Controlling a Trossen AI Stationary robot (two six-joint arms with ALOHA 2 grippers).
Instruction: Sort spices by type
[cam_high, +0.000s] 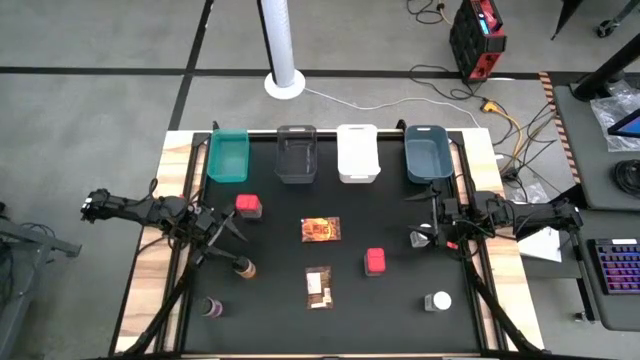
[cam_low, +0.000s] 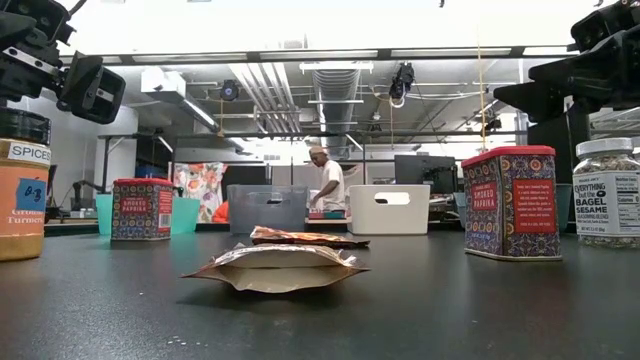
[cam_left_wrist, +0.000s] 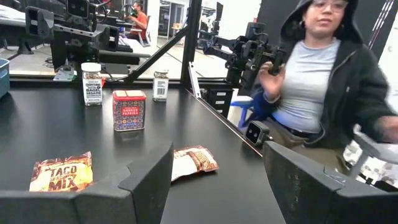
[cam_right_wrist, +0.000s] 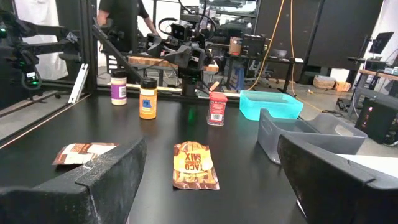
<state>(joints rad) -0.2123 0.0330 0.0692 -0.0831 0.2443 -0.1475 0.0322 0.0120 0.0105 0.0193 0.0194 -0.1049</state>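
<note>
Left gripper (cam_high: 222, 232) hovered open beside a red square paprika tub (cam_high: 248, 206). Right gripper (cam_high: 428, 234) stood open, empty.

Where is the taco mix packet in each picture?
High view: the taco mix packet lies mid-table, below the grey bin.
Low view: the farther of two packets, in front of the grey bin.
Left wrist view: bottom left, by the left gripper.
Right wrist view: centre, left of the grey bin.
Shared landmark: the grey bin, absent only from the left wrist view.
</note>
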